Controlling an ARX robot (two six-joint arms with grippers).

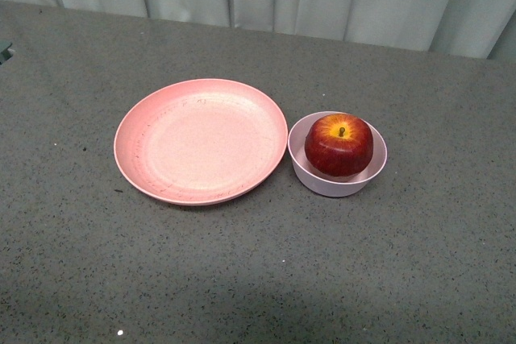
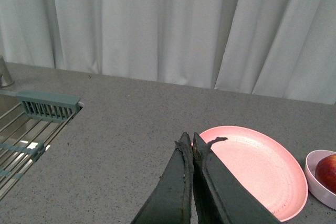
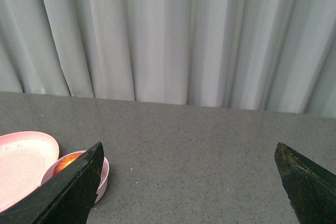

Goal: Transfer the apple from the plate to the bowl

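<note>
Red apple (image 1: 339,144) sitting in the small pink bowl (image 1: 337,182), bowl right beside the big pink plate (image 1: 201,141) on the grey worktop (image 1: 258,271), left tool (image 2: 192,145) closed with nothing in it, right tool (image 3: 189,153) wide open and holding nothing

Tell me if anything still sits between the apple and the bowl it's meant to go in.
Nothing visible does. The apple already sits inside the bowl, beside the bare plate. Both grippers are clear of it: left gripper shut, right gripper open.

glossy apple (image 1: 339,144); matte speckled plate (image 1: 201,141); smooth matte bowl (image 1: 337,181).
</note>
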